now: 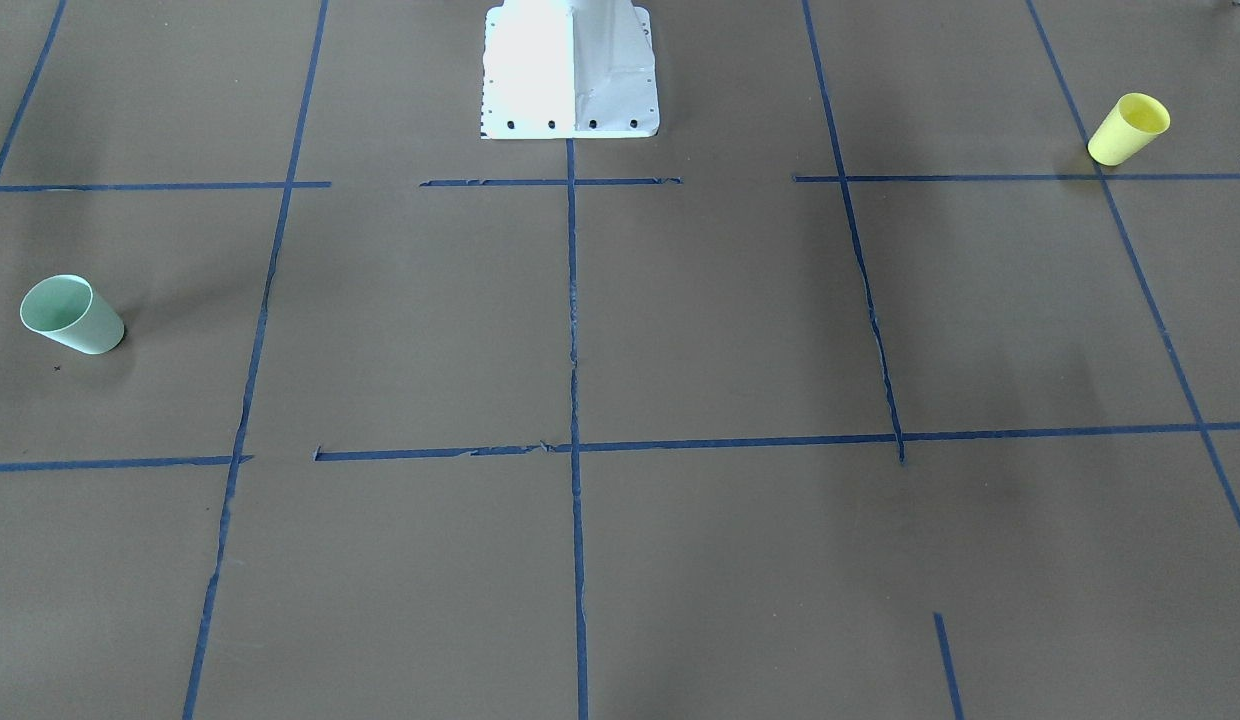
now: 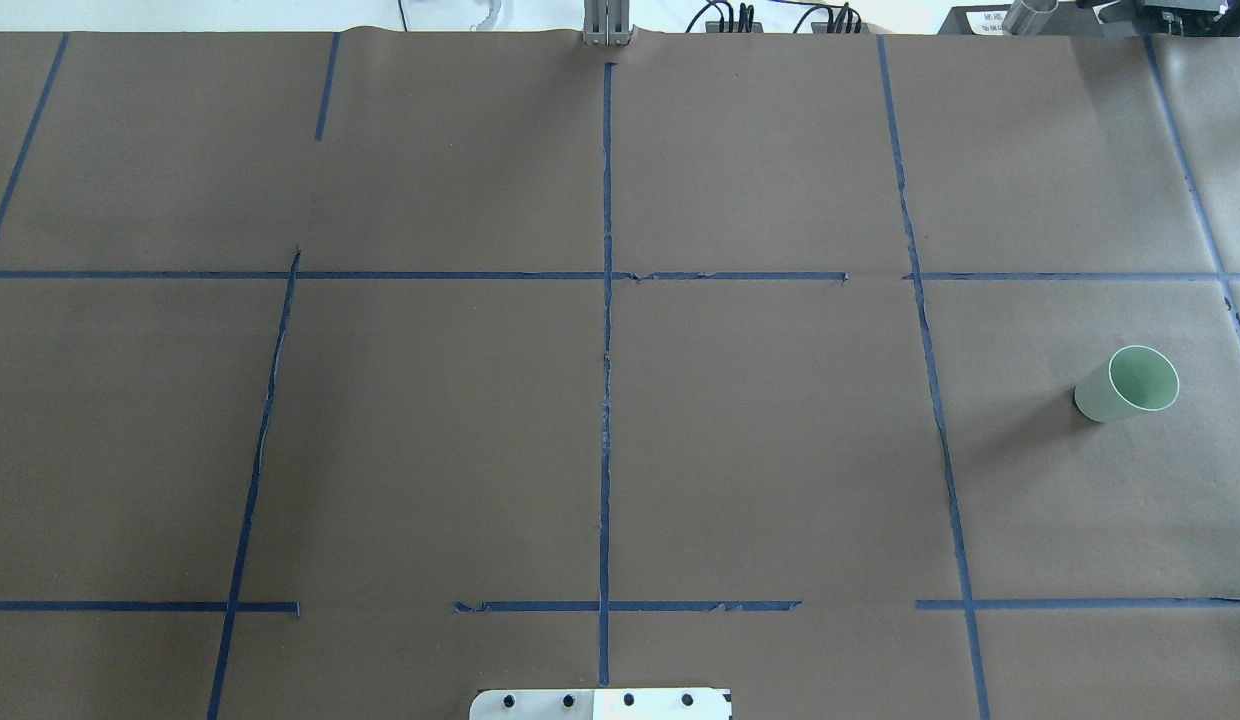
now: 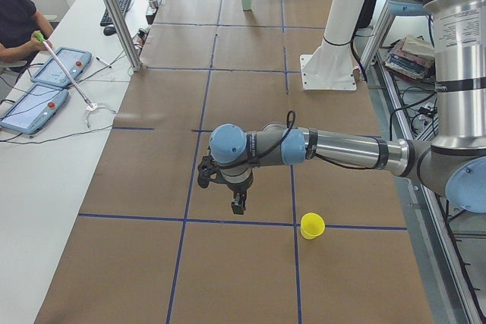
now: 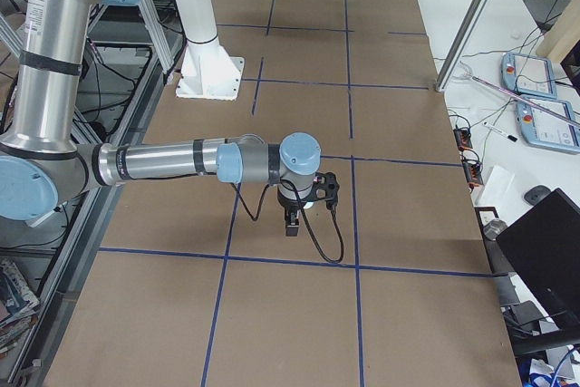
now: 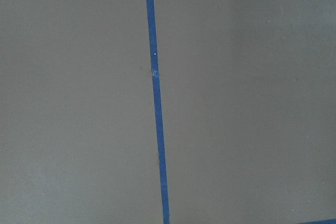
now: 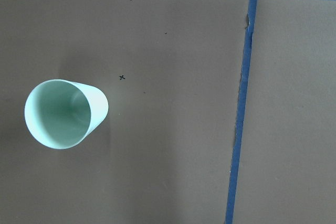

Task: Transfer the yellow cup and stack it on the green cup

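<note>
The yellow cup (image 1: 1128, 128) stands upright on the brown table, on my left side; it also shows in the exterior left view (image 3: 312, 225). The green cup (image 1: 72, 315) stands upright on my right side, apart from it, and shows in the overhead view (image 2: 1127, 384) and the right wrist view (image 6: 63, 114). My left gripper (image 3: 237, 204) hangs above the table, a short way from the yellow cup. My right gripper (image 4: 291, 224) hangs over the green cup's area. Both show only in the side views, so I cannot tell whether they are open or shut.
The white robot base (image 1: 570, 70) stands at the table's middle edge. Blue tape lines (image 2: 606, 400) divide the brown paper into squares. An operator (image 3: 15, 20), tablets (image 3: 34, 104) and a metal post (image 3: 114, 13) stand beside the table.
</note>
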`<state>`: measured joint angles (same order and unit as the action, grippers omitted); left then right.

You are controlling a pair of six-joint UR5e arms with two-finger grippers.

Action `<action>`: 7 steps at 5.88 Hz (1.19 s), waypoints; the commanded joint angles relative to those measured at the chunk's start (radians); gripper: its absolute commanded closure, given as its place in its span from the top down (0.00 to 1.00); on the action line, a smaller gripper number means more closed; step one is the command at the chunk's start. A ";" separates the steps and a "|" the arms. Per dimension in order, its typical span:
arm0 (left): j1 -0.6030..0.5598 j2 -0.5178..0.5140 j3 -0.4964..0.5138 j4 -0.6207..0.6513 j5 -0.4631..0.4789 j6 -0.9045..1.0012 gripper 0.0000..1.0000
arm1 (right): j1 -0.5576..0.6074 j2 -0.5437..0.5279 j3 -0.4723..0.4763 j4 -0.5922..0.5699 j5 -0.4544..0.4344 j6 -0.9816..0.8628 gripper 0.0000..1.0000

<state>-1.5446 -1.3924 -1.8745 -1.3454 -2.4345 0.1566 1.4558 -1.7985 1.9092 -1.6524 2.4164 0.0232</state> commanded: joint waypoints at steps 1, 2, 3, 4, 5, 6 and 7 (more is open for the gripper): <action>0.001 0.022 -0.014 -0.011 0.005 0.006 1.00 | 0.000 -0.012 0.004 0.005 0.009 0.000 1.00; 0.001 0.024 -0.017 -0.011 0.006 0.006 1.00 | 0.000 -0.012 0.001 0.006 0.007 0.000 1.00; 0.001 0.023 -0.017 -0.011 0.005 0.006 1.00 | 0.000 -0.012 0.001 0.006 0.009 0.000 1.00; 0.001 0.024 -0.017 -0.011 0.006 0.006 1.00 | 0.000 -0.010 0.001 0.006 0.009 0.000 1.00; 0.001 0.024 -0.018 -0.011 0.006 0.006 1.00 | 0.000 -0.010 -0.001 0.006 0.010 0.001 1.00; 0.001 0.012 -0.021 -0.008 0.006 0.001 1.00 | 0.000 -0.010 -0.001 0.006 0.012 0.001 1.00; 0.003 0.015 -0.025 -0.008 0.008 -0.002 1.00 | 0.000 -0.010 0.004 0.006 0.018 0.001 1.00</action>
<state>-1.5425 -1.3769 -1.8963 -1.3537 -2.4278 0.1580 1.4558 -1.8086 1.9097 -1.6460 2.4299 0.0245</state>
